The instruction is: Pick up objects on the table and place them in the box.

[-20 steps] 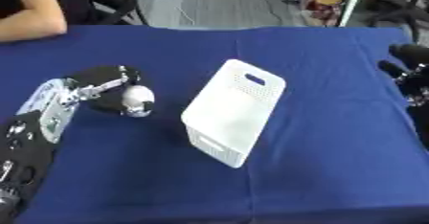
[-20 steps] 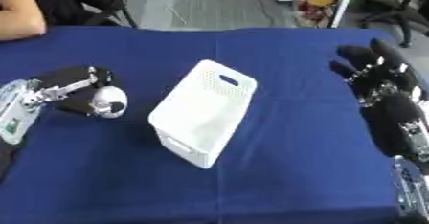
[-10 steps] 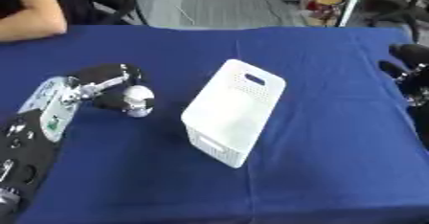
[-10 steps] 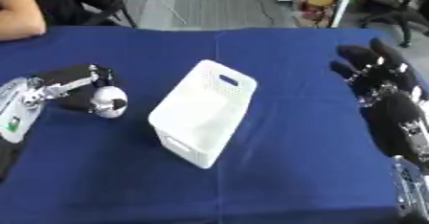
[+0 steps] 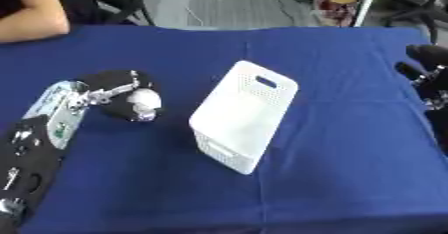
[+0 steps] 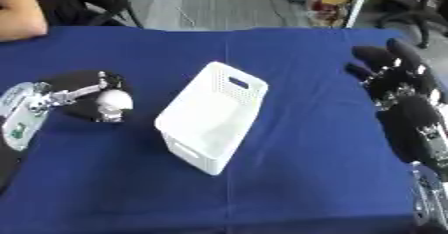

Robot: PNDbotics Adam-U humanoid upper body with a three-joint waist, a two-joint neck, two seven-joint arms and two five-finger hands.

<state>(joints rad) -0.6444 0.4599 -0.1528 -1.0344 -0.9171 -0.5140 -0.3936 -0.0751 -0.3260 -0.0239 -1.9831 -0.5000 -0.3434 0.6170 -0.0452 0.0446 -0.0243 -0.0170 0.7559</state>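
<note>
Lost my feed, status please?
Left hand fingers curled on white ball, left of box. Right hand open, idle at right. Path to box clear.

blue table (image 5: 332, 143), white box (image 5: 242, 114)

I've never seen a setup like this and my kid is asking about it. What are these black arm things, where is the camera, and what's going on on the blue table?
Both pictures come from a stereo camera in a humanoid robot's head, looking down at its work; they show the same moment from its left and right eye. The black and silver parts are its two arms. The left hand has its fingers curled round a small white rounded object on the blue table. The right hand rests idle at the right edge, fingers relaxed. In the middle stands a white perforated box with a handle slot, tilted to the view; nothing shows inside it. The job is to put table objects into that box.
</note>
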